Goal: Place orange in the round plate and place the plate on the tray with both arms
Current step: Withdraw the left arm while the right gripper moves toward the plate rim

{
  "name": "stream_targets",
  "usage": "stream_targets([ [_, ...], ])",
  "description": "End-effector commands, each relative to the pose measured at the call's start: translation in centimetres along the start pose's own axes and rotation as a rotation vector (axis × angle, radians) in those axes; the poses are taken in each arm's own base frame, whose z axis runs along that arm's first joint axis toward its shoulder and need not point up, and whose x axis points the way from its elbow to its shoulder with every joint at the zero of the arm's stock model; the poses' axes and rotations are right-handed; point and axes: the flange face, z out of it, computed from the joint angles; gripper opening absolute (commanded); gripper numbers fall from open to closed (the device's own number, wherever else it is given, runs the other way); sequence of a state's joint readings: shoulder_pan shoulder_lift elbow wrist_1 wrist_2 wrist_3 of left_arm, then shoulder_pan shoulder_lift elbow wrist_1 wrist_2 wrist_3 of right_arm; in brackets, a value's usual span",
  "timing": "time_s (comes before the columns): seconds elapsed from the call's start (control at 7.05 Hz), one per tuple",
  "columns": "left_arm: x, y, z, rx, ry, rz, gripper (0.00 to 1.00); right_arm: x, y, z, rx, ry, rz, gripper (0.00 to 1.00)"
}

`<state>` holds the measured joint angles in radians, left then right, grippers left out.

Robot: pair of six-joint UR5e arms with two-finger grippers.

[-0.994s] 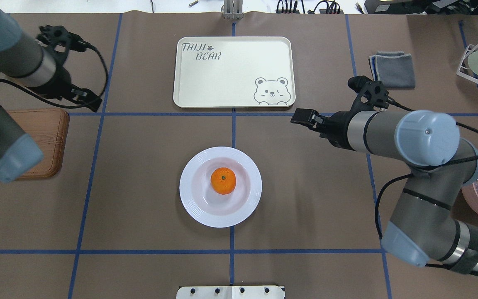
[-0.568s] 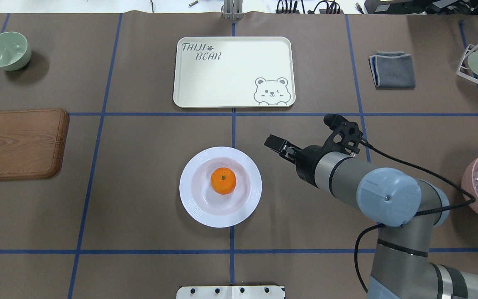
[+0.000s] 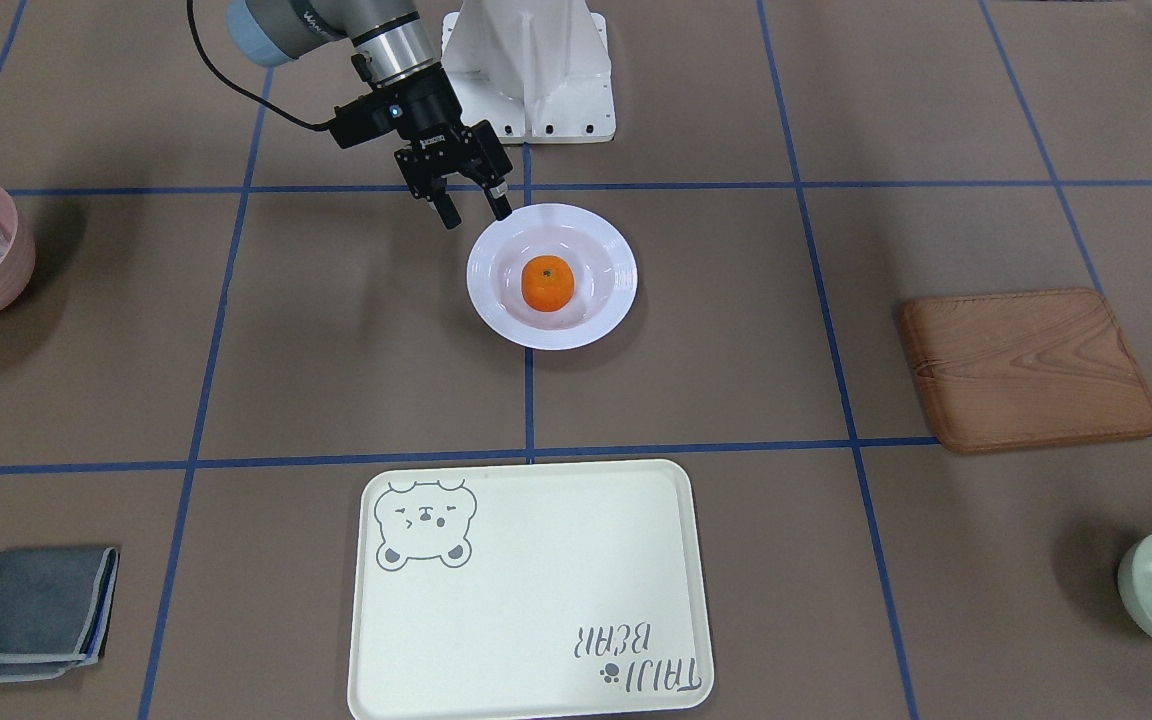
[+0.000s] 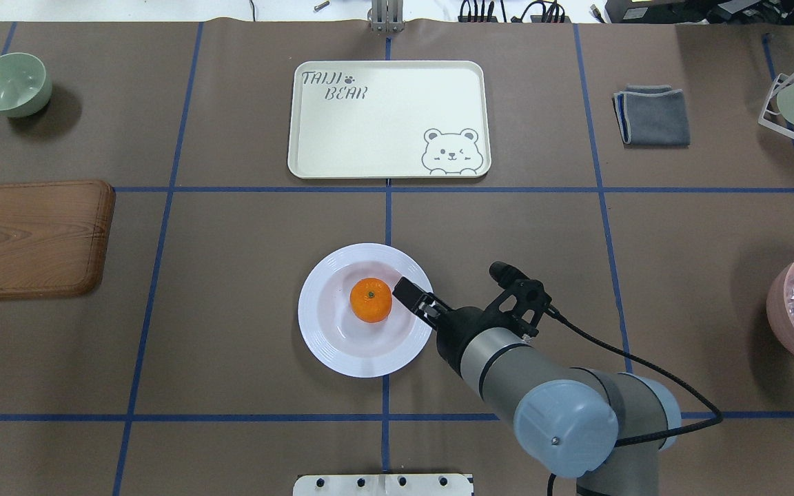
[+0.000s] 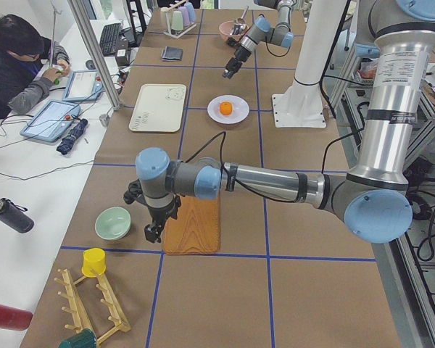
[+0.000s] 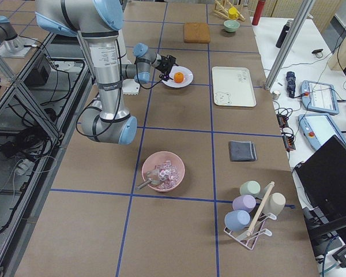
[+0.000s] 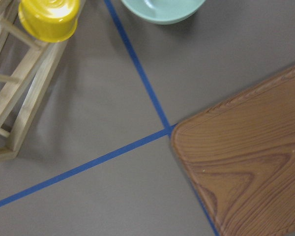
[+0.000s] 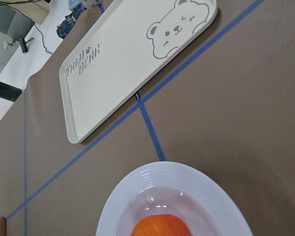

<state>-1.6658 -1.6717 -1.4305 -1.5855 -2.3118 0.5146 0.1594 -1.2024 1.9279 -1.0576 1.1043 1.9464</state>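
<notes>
**A:** What is hard to read on the table (image 4: 231,275)?

**B:** The left arm (image 5: 275,185) shows only in the view from the table's left end. Its left fingers (image 5: 152,232) hang by a corner of the wooden board (image 4: 25,238), near the green bowl (image 4: 11,84). They are wide parted. The right arm (image 4: 562,413) is cut off at the overhead view's bottom edge and covers the round plate's (image 4: 321,337) rim at 4 o'clock.

**A:** And the right fingers?

**B:** The right fingers (image 3: 447,211) are spread, gripping nothing, over the rim at the plate's 3 o'clock. They are well above the table top. The tray (image 4: 388,120) lies at 12 o'clock from the plate, well apart. The orange (image 4: 370,300) sits in the plate's well.

**A:** What has changed?

**B:** A moment ago those fingers hung over bare table at the plate's 2 o'clock. A second ago the left arm was over the board in the overhead view. Tray, plate and orange have not moved.
</notes>
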Motion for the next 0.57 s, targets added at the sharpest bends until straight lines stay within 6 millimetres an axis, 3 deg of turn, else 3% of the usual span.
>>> stream_targets([
  [0.0, -1.7, 2.8, 0.5, -0.003, 0.012, -0.011, 0.99, 2.3, 3.0, 1.7, 0.016, 0.126, -0.032, 0.95],
  [0.14, -2.0, 3.4, 0.5, -0.002, 0.012, -0.019, 0.99, 4.0, 4.3, 3.1, 0.017, 0.152, -0.03, 0.95],
  [0.43, -2.1, 4.5, 0.9, -0.006, 0.015, -0.031, 0.99, 4.7, 5.7, 3.3, 0.029, 0.153, 0.029, 0.94],
])
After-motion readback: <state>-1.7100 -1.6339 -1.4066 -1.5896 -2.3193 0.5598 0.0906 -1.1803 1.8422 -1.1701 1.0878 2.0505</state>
